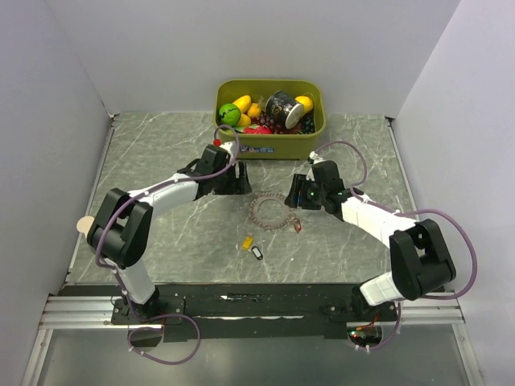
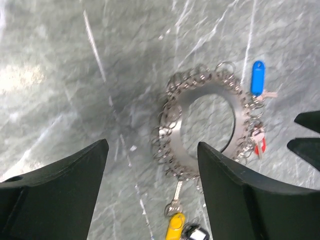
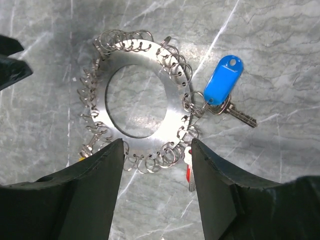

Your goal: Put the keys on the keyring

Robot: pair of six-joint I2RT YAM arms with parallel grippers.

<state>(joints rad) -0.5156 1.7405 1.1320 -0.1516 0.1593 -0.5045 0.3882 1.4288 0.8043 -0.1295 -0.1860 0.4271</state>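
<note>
Left arm [image 1: 173, 191], right arm [image 1: 362, 211] extended, jaws apart

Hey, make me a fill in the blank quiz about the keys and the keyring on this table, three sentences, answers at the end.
1. Two keys sit at the rim of the keyring: a red one and a ____ one.
2. Nearer the arm bases than the keyring lie the yellow key and a ____ key.
3. The left fingers and the right fingers are both ____, holding nothing.
Missing words: blue; black; open.
</note>
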